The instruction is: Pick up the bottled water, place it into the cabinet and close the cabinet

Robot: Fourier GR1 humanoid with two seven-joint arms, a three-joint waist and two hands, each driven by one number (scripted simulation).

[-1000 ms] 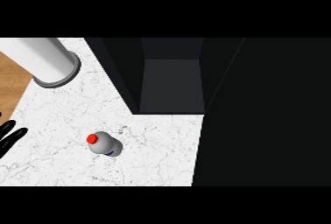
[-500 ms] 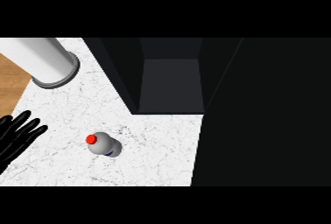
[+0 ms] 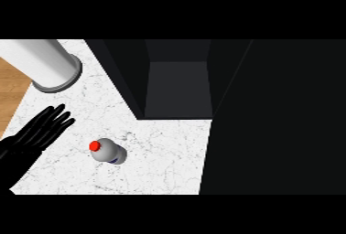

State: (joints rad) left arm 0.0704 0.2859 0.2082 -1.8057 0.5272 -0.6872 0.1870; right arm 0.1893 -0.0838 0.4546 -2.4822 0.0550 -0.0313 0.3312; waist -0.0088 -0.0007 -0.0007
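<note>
Red-capped water bottle stands upright on the white marble worktop, in the same spot as a second ago, untouched. It sits just in front of the open cabinet, a little to the left of its dark opening, clear of the walls.

Left hand is what has changed: a second ago only its fingertips showed at the left edge; now the whole hand has come in across the worktop, fingers straight and spread, pointing up and to the right. It holds nothing. It is near the bottle on the bottle's left side but apart from it, with bare marble between the two.

Right hand is not in view.

Reading: the reach toward the bottle is under way, the grasp not begun. The hand needs to close the remaining gap and curl round the bottle's body before any lift.

Cabinet door appears swung open, a large dark panel filling the right side. White cylinder stands at upper left, well apart from the bottle.
</note>
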